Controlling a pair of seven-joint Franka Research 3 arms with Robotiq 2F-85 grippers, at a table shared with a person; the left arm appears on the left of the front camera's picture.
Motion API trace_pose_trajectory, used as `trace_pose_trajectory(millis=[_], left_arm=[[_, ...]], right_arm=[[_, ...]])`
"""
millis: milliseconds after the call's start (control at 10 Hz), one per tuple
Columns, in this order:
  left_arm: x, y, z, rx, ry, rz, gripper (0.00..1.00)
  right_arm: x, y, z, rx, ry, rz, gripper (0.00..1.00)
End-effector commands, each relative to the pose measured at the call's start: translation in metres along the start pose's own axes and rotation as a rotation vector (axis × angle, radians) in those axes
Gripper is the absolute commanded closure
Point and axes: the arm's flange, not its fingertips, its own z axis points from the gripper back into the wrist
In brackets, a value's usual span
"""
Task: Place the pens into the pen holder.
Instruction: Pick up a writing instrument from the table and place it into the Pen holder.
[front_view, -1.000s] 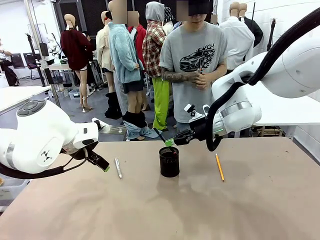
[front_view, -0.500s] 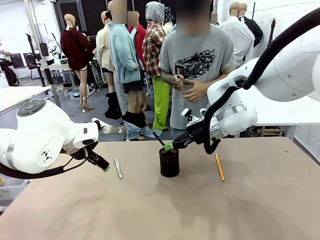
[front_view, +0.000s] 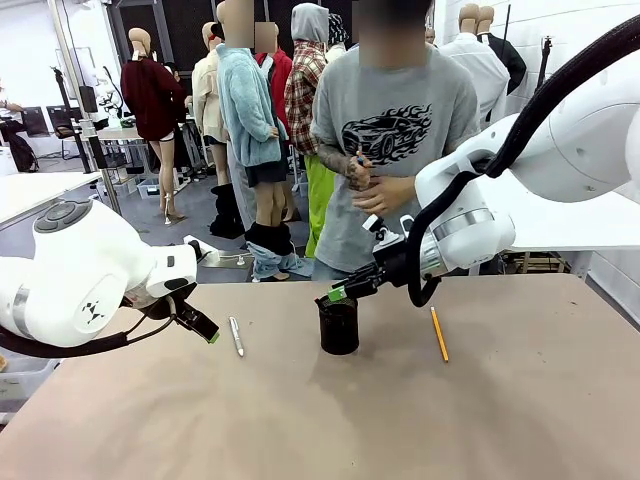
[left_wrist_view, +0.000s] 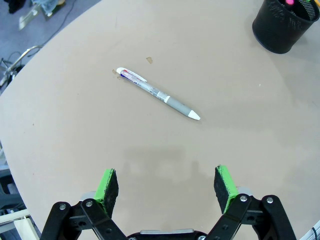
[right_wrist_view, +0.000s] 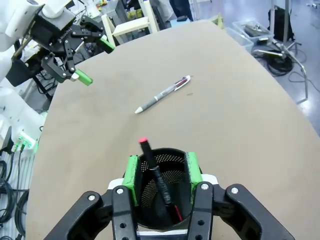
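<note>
The black mesh pen holder (front_view: 339, 328) stands mid-table. My right gripper (front_view: 334, 294) hovers just above its rim, jaws apart. In the right wrist view a dark pen (right_wrist_view: 157, 176) with a red tip leans inside the pen holder (right_wrist_view: 172, 181), free between the fingers of the right gripper (right_wrist_view: 161, 167) and touching neither green pad. A silver-grey pen (front_view: 236, 336) lies on the table left of the holder, and an orange pencil (front_view: 439, 334) lies to its right. My left gripper (front_view: 205, 330) hangs open above the table, short of the silver-grey pen (left_wrist_view: 158, 93), with nothing between its fingers (left_wrist_view: 107, 185).
A person in a grey T-shirt (front_view: 395, 130) stands at the far edge, hands held together at the chest. The tan table (front_view: 400, 420) is bare in front. My left gripper (right_wrist_view: 80, 75) appears far off in the right wrist view, and the holder (left_wrist_view: 282, 25) sits at the left wrist view's top right.
My right gripper lowered the dark pen into the holder and opened, so the pen now rests in the cup. The left arm has stayed still.
</note>
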Motion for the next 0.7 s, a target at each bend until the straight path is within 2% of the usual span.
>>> trace_pose_trajectory(millis=[0, 300, 600], left_arm=[[-0.001, 0.002, 0.001, 0.0, -0.001, 0.004, 0.0], [-0.001, 0.002, 0.001, 0.0, -0.001, 0.004, 0.0], [-0.001, 0.002, 0.001, 0.0, -0.001, 0.004, 0.0]], right_arm=[[0.002, 0.006, 0.009, -0.01, -0.056, 0.027, 0.54], [0.024, 0.024, 0.061, -0.123, -0.007, 0.03, 0.54], [0.042, 0.053, 0.129, -0.303, 0.111, -0.047, 0.54]])
